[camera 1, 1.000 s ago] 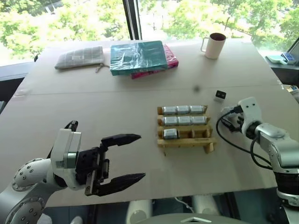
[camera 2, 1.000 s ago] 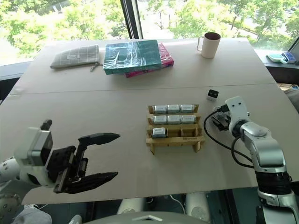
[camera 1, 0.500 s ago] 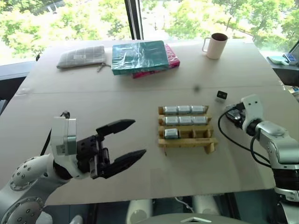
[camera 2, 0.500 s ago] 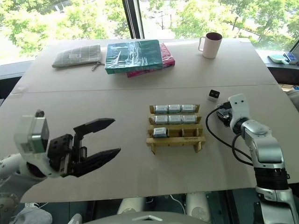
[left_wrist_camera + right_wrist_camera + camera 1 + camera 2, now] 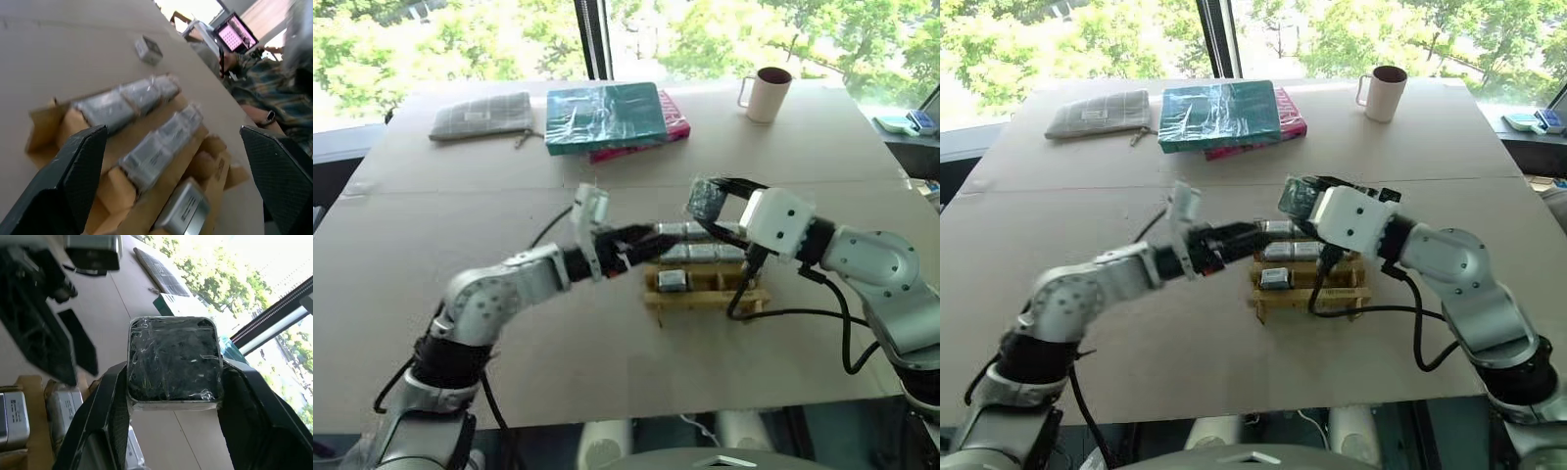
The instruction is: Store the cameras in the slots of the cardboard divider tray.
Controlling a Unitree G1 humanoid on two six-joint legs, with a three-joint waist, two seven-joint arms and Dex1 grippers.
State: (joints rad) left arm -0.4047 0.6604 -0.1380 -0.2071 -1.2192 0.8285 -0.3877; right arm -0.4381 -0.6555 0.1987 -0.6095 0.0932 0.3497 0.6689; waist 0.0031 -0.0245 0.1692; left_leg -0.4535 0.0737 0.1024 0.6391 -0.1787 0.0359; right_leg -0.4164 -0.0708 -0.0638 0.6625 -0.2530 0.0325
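A wide tan surface (image 5: pixel 431 284) is filling most of the head views, with a seam running across it from side to side. Beyond its far edge, tall windows are looking out on sunlit green trees (image 5: pixel 401 44), and a dark window post (image 5: pixel 592 39) is standing behind the books. In the left wrist view a person in a plaid sleeve (image 5: pixel 266 93) is sitting past the surface's edge near a lit screen (image 5: pixel 234 35).

Along the far side, a teal book (image 5: pixel 604 116) is lying on top of a pink one (image 5: pixel 668 122), a grey checked pouch (image 5: pixel 481 117) is lying beside them, and a pale mug (image 5: pixel 767 94) is standing well apart toward the right corner.

Near the middle, the cardboard divider tray (image 5: pixel 749 297) is sitting on the surface. Its two far rows are each holding three cameras (image 5: pixel 139 125), and one more camera (image 5: pixel 672 280) is sitting in the left slot of the near row. A small dark-faced cube (image 5: pixel 148 49) is lying on the surface beyond the tray.

The right gripper (image 5: pixel 710 201) is hovering above the tray's far rows, its fingers (image 5: pixel 110 416) clamping a wrapped, dark-faced camera (image 5: pixel 172 363) between them. The left gripper (image 5: pixel 641 238) is reaching in low at the tray's left end, its fingers (image 5: pixel 73 171) standing wide apart and gripping nothing.
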